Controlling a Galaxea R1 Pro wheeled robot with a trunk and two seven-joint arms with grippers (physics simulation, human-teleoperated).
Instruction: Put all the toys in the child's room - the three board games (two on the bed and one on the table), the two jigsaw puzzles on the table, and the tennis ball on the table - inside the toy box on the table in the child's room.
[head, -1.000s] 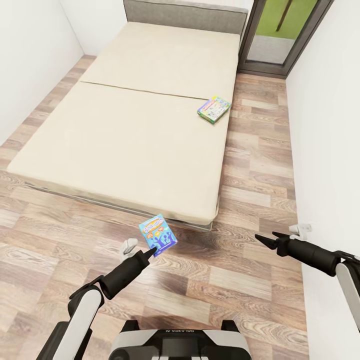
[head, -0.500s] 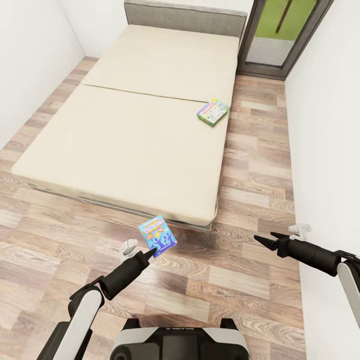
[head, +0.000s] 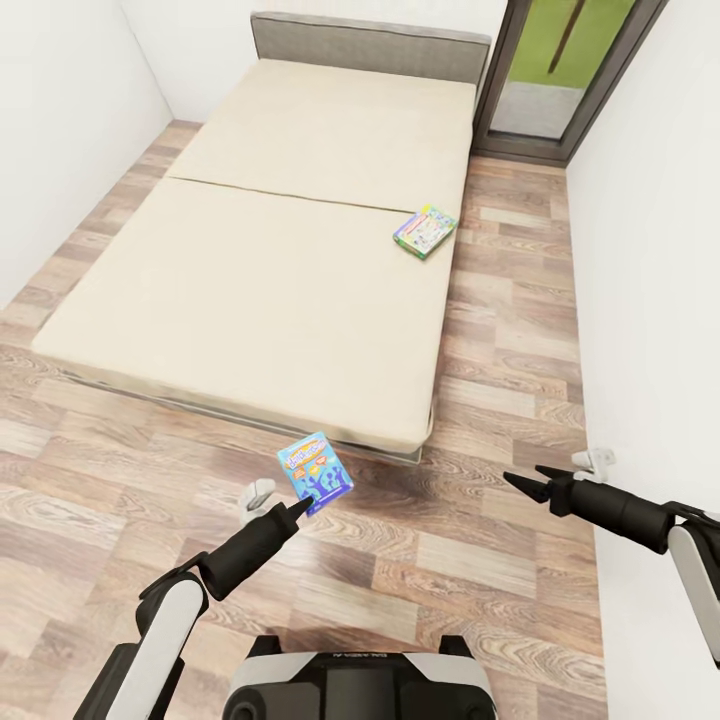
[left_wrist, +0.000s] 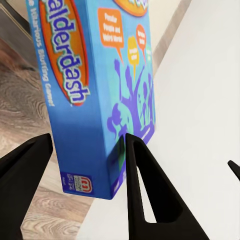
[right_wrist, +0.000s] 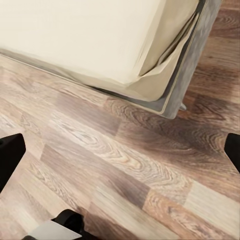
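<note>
In the head view, the left gripper (head: 303, 503) pinches the lower edge of a blue board game (head: 315, 471), held upright above the wood floor (head: 470, 570) just short of the bed (head: 280, 260). The right gripper (head: 522, 482) hangs with its fingers spread and empty. A second board game (head: 426, 230) lies near the bed's right edge.

In the left wrist view, both dark fingers (left_wrist: 145, 195) press the blue box (left_wrist: 100, 90).

In the right wrist view, the fingertips (right_wrist: 10, 155) stand wide apart over the floor by the bed's corner (right_wrist: 170, 85).

One board game (head: 426, 231) lies on the bed's (head: 250, 290) right edge.
</note>
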